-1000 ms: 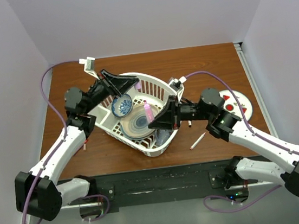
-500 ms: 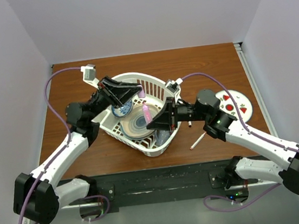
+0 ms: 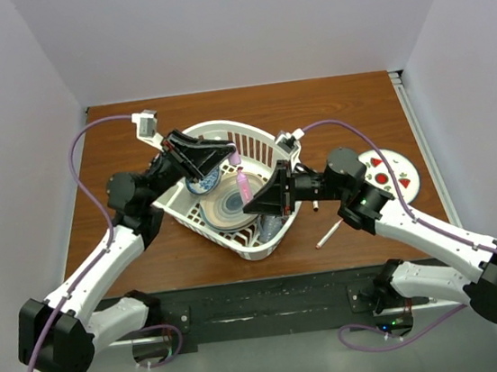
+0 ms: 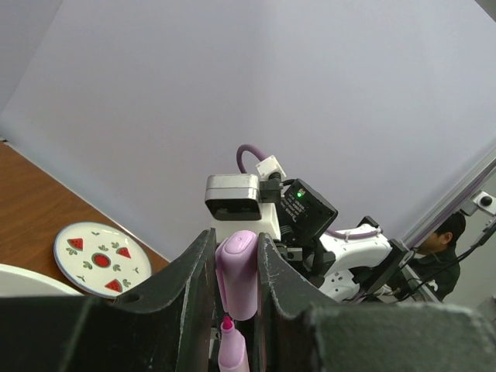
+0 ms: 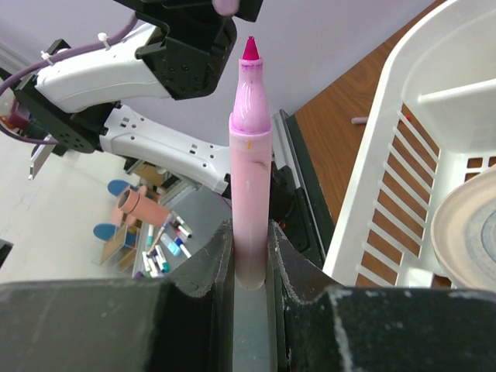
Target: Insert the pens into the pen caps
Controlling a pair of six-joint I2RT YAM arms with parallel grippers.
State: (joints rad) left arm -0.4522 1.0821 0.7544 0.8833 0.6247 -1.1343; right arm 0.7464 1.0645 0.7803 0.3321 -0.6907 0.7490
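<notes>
My right gripper (image 3: 253, 207) is shut on a pink pen (image 5: 249, 178) and holds it upright over the white basket (image 3: 256, 135); the pen also shows in the top view (image 3: 243, 185). My left gripper (image 3: 227, 155) is shut on a pink pen cap (image 4: 237, 273), seen in the top view (image 3: 237, 157) just above the pen's tip. In the left wrist view the pen's magenta tip (image 4: 226, 324) sits just below the cap's open end, a small gap apart. Another pen (image 3: 328, 234) lies on the table right of the basket.
The basket holds a blue bowl (image 3: 201, 184) and a striped plate (image 3: 226, 207). A watermelon-pattern plate (image 3: 390, 173) sits at the right of the wooden table (image 3: 330, 112). A small pen (image 3: 140, 245) lies by the left arm.
My left gripper with the cap has swung right and down toward the pen. My right gripper has barely moved; the pen tip is now just under the cap.
</notes>
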